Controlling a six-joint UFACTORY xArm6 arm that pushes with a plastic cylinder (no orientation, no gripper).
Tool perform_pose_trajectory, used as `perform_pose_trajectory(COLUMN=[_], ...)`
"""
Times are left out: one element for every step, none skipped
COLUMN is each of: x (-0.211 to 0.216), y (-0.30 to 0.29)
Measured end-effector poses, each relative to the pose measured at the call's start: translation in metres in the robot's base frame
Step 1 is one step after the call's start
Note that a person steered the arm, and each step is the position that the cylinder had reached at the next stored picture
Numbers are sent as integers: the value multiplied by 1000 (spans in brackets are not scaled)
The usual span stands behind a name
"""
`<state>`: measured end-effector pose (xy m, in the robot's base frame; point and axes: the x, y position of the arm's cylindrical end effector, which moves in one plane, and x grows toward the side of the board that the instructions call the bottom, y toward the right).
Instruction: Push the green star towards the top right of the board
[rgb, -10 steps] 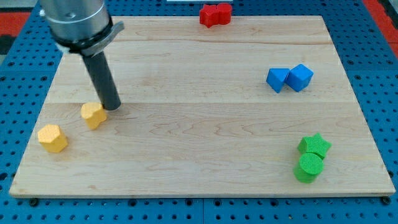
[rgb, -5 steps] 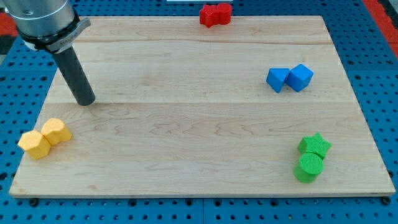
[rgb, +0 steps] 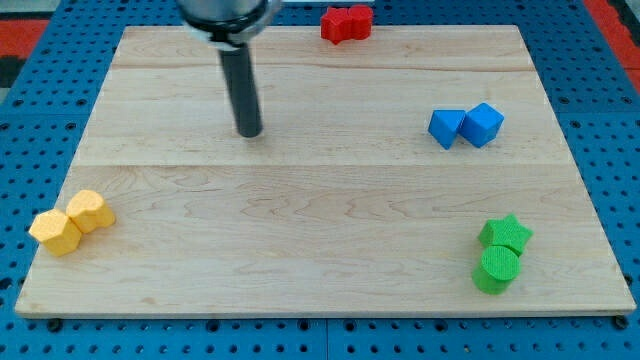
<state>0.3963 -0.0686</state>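
A pale wooden board (rgb: 320, 230) lies on a blue pegboard table (rgb: 30, 120), seen from above and slightly from the front. I am running an arm that carries no claw at all, so there is nothing to open, close or hold — only a straight dark rod. My tip (rgb: 249, 132) rests on bare wood in the upper left-centre of the board, well apart from every block.

The green star (rgb: 507, 233) sits near the board's bottom right corner. Touching it, just below and slightly to the view's left, is a green cylinder (rgb: 496, 270). My tip is far from both, up and toward the view's left.

Toward the view's right, in the upper half, two blue blocks sit side by side and touching — a blue triangular block (rgb: 446, 127) on the left and a blue cube (rgb: 483, 123) on the right.

At the view's top edge, just past the middle, a red block (rgb: 346, 22) of irregular shape sits on the board's rim.

Near the view's bottom left, two yellow blocks touch: a yellow hexagonal block (rgb: 53, 231) lower left and a yellow rounded block (rgb: 89, 210) upper right.
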Motion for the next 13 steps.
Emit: perform_pose_trajectory(x=[44, 39, 66, 63, 93, 171, 161, 113, 83, 82, 49, -12, -23], y=[13, 75, 96, 205, 299, 324, 246, 181, 136, 98, 94, 93, 31])
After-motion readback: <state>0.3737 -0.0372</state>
